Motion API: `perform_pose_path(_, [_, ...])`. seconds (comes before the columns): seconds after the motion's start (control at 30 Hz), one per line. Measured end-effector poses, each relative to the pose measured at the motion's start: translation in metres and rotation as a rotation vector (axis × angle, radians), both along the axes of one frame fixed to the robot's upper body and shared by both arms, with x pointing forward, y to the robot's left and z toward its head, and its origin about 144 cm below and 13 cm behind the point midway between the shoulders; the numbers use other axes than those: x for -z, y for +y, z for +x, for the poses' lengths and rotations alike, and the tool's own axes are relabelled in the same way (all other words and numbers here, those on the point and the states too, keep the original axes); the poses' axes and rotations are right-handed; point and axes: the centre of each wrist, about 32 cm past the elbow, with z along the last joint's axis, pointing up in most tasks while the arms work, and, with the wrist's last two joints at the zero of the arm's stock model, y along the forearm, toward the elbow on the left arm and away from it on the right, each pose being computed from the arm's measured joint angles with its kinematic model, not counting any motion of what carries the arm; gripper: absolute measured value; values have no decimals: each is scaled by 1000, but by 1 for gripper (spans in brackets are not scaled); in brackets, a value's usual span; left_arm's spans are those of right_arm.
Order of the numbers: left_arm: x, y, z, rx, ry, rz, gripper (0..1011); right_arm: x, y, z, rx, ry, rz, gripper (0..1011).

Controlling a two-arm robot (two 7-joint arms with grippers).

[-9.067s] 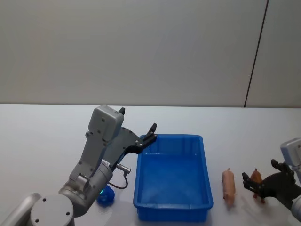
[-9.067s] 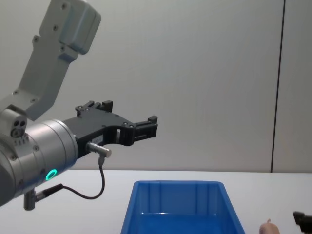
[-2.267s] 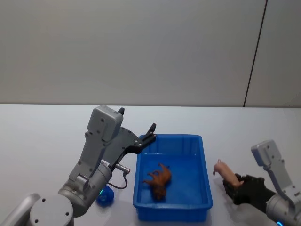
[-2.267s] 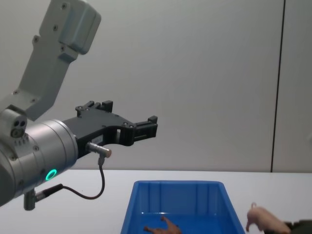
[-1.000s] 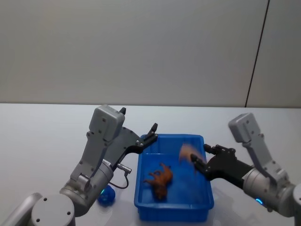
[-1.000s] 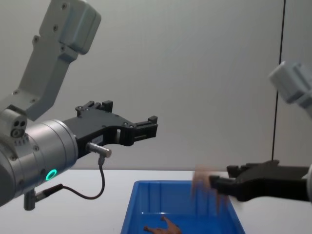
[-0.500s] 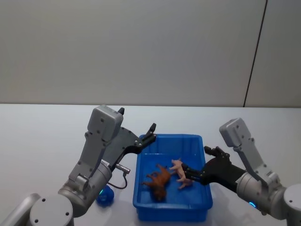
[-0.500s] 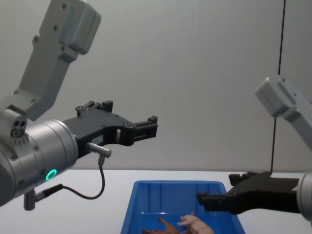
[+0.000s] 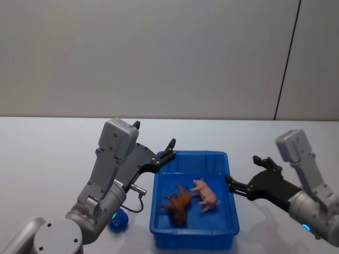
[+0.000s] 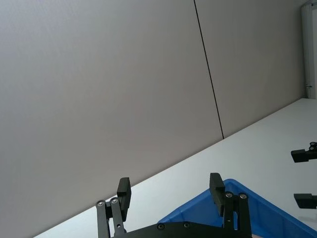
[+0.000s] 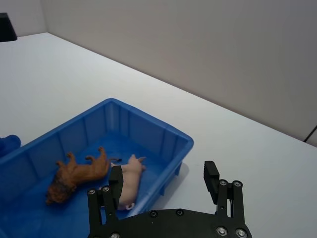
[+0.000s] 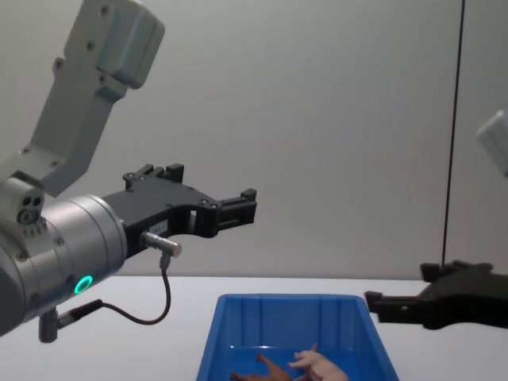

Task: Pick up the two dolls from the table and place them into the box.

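2 dolls are seen inside the box [image 9: 193, 237], which is set toward the near edge of the table [image 9: 47, 159], about midway along it. The reddish-brown doll [image 9: 177, 202] is laid on its side on the box floor toward the left wall. The pale pink doll [image 9: 205, 194] is laid on its side just beside it toward the right wall, and the 2 appear to be touching. Their sideways lie is probably explained by the thin legs, on which little footing would be found after a drop.

The right gripper [image 11: 163, 172] is held in the air just outside the box's right rim, above bare tabletop. Its fingers are spread apart and nothing is held between them. This spread is judged to fit a release already made, with the opening of the box left free.

The left gripper [image 10: 170, 182] is held raised near the box's far left corner, its fingers likewise apart and empty. It is judged to be parked there so that the box's opening is kept clear for the other arm.

A dark blue lump [image 9: 119, 219] is left on the tabletop by the box's near left corner; it is no part of the task.

With both dolls in the box, the task is judged to be finished, and only a retreat of the right arm would be called for.
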Motion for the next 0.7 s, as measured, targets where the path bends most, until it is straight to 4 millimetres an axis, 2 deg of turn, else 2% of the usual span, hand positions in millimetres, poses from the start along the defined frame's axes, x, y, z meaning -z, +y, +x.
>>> perform_pose_path(0.27, [0,0,0,0,0,0,1001,-1,-19,0,30,-22,0,1001])
perform_pose_path(0.7, [2,2,-5,-18,20,14,1001,-2,-32,1,50,-35,-2,1001])
